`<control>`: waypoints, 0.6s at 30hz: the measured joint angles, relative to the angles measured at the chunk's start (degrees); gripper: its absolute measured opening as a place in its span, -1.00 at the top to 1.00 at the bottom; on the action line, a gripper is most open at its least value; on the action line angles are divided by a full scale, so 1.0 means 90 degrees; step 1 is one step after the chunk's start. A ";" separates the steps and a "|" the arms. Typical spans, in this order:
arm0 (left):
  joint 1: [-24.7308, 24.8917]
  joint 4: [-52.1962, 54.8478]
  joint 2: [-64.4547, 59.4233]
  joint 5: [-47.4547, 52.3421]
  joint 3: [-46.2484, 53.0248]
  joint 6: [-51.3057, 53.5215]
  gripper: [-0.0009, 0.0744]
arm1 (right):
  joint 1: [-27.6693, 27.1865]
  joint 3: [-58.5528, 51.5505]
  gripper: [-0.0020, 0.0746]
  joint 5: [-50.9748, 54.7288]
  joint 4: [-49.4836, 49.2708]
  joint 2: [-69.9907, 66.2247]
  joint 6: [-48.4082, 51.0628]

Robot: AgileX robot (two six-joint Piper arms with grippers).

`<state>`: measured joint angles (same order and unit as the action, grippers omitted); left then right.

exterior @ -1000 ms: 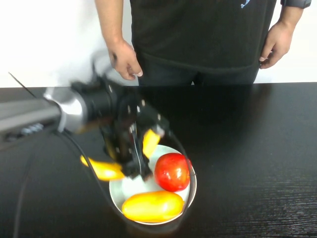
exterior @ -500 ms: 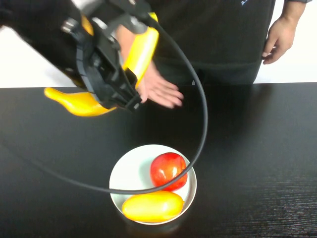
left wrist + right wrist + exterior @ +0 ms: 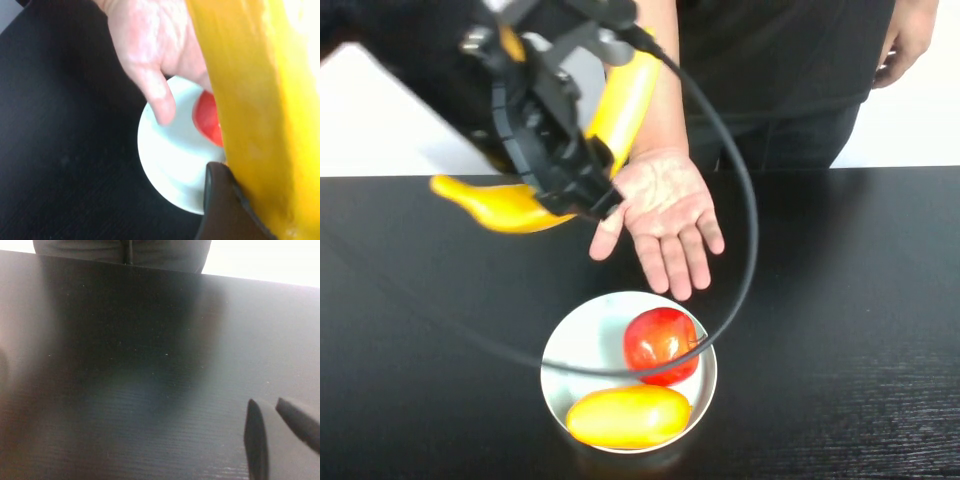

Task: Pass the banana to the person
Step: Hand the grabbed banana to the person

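My left gripper (image 3: 565, 175) is raised above the table's far left and is shut on the banana (image 3: 623, 100). The banana is long, yellow and glossy, and one end (image 3: 490, 205) sticks out to the left. In the left wrist view the banana (image 3: 260, 100) fills the right side of the frame against a dark finger (image 3: 220, 200). The person (image 3: 770, 60) stands behind the table. Their open hand (image 3: 665, 205) is palm up just right of and below the banana, and also shows in the left wrist view (image 3: 145, 45). My right gripper (image 3: 266, 404) hovers over bare table, its fingers slightly apart and empty.
A white plate (image 3: 570, 350) at the front centre holds a red apple (image 3: 660, 345) and an oval yellow-orange fruit (image 3: 628, 415). A black cable (image 3: 745, 250) loops from my left arm over the plate. The table (image 3: 850, 300) is black.
My left gripper lifted the banana off the plate and up toward the person. The person's hand has turned palm up and reached out under the banana.
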<state>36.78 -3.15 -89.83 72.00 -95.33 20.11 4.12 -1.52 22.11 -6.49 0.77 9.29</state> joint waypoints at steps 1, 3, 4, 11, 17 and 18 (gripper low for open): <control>0.0014 0.0013 -0.0182 0.0000 -0.0122 0.0017 0.16 | 0.0000 0.0000 0.97 0.0000 0.0000 0.0000 0.0000; 0.0052 0.0055 -0.0514 -0.0013 -0.0376 0.0106 0.16 | 0.0000 0.0000 0.97 0.0000 0.0000 0.0000 0.0000; 0.0063 0.0055 -0.0700 -0.0013 -0.0534 0.0157 0.16 | 0.0000 0.0000 0.97 0.0000 0.0000 0.0000 0.0000; 0.0121 0.0223 -0.1818 -0.0048 -0.1374 0.0506 0.16 | 0.0000 0.0000 0.97 0.0000 0.0000 0.0000 0.0000; 0.0121 0.0350 -0.2433 -0.0060 -0.1424 0.0737 0.16 | 0.0000 0.0000 0.97 0.0000 0.0000 0.0000 0.0000; 0.0121 0.0350 -0.2495 -0.0060 -0.1424 0.0765 0.16 | 0.0000 0.0000 0.97 0.0000 0.0000 0.0000 0.0000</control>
<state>37.87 0.00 -112.29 71.46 -108.14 26.99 4.12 -1.52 22.11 -6.49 0.77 9.29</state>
